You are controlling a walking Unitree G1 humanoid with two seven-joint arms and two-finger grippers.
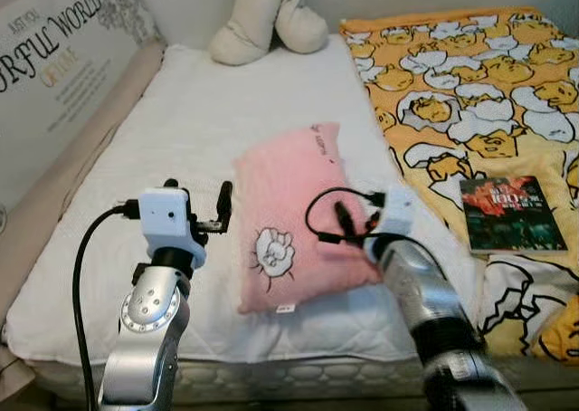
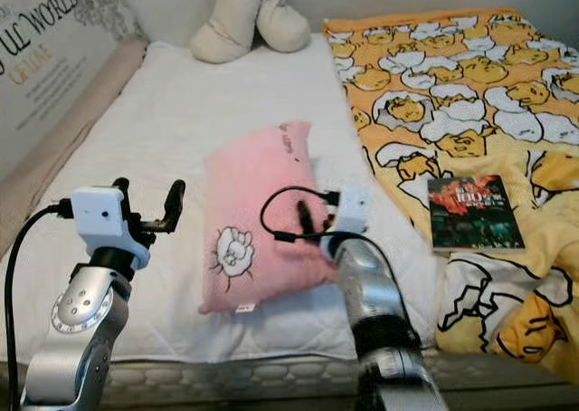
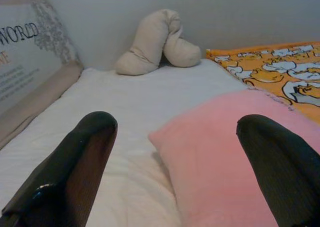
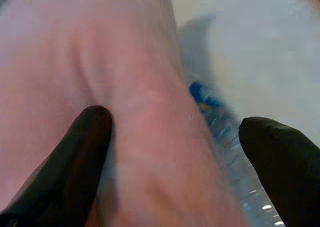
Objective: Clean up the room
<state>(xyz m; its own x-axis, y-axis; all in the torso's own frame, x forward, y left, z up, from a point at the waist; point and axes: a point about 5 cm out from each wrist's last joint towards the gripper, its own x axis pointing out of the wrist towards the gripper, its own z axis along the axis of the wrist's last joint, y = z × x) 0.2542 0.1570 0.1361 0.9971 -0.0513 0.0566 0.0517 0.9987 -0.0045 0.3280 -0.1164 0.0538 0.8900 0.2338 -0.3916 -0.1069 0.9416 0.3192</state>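
Left gripper hovering just left of pillow, fingers spread wide, nothing held. Pillow mid-mattress, long axis running near-to-far, far end tipped slightly right, printed face up. Right gripper spread wide too, straddling pillow's right edge; bottle-looking thing tucked beside that edge. Risk, probably: closing there pinches only loose fabric, so pillow sags or slips out. Could also snag that bottle.

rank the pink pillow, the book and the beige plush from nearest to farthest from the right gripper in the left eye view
1. pink pillow: right gripper sits at its right edge.
2. book: to the right, on the yellow blanket.
3. beige plush: far end, by the wall.
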